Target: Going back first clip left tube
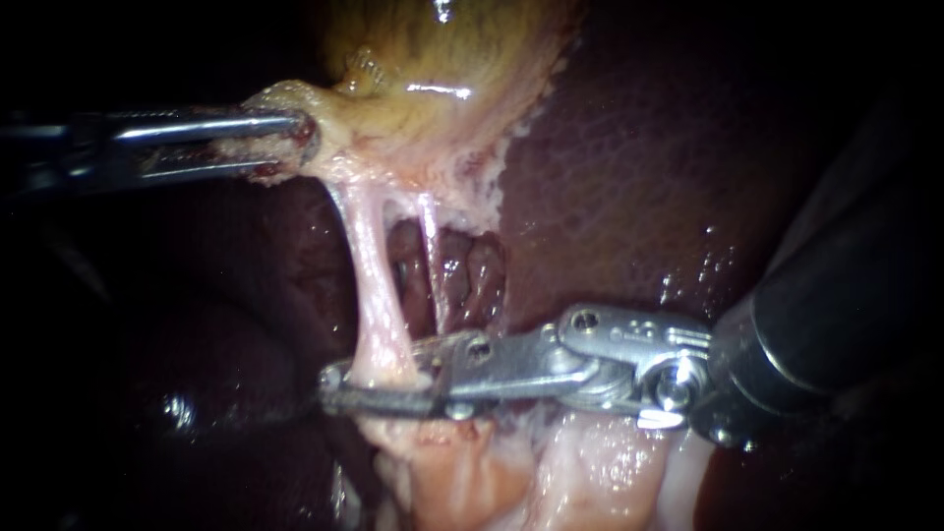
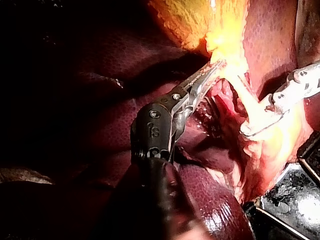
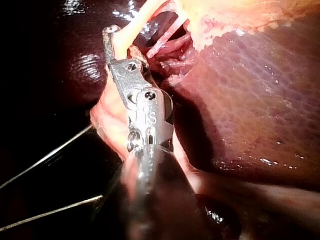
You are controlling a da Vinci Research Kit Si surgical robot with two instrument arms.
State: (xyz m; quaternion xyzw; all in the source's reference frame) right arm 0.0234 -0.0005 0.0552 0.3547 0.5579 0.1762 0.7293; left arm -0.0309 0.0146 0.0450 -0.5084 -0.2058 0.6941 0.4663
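While L instrument (image 1: 295,147) jaws clamp gallbladder (image 1: 433,69), R instrument (image 1: 339,382) jaws straddle left tube (image 1: 369,265), narrowly apart.

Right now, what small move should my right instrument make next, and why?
Probably draw the right instrument straight back off the left tube: its jaws stand open around it, while the left instrument holds the gallbladder taut.

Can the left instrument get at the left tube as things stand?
Probably not: the left instrument is shut on the gallbladder, pulling it taut, and the right instrument, jaws open, sits around the left tube.
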